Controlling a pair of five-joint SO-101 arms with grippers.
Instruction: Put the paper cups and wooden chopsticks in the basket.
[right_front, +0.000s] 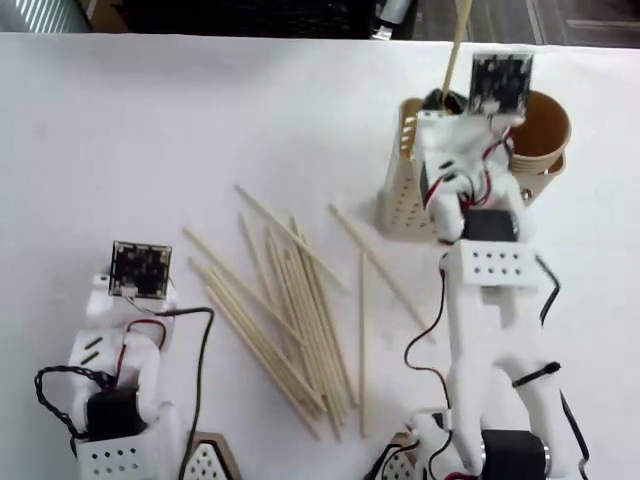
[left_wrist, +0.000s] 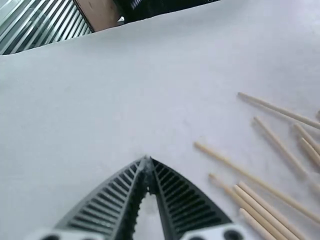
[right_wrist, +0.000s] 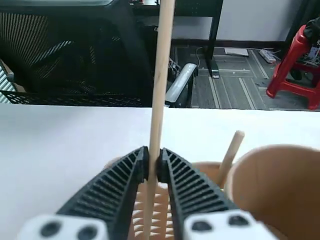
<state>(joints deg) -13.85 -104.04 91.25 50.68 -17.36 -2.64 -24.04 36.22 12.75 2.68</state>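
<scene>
The right gripper (right_wrist: 152, 165) is pinched tight on one chopstick (right_wrist: 161, 75), upright over the basket (right_front: 400, 200) beside the paper cups (right_front: 540, 130), so I'd lower it straight, tip inside the rim, then release; the left gripper (left_wrist: 148, 162) sits closed by the loose pile (right_front: 290, 320).

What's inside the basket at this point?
A paper cup and one leaning chopstick appear to sit inside the basket. The right gripper holds a second chopstick upright there. The arm covers its lower end and the basket's floor.
</scene>
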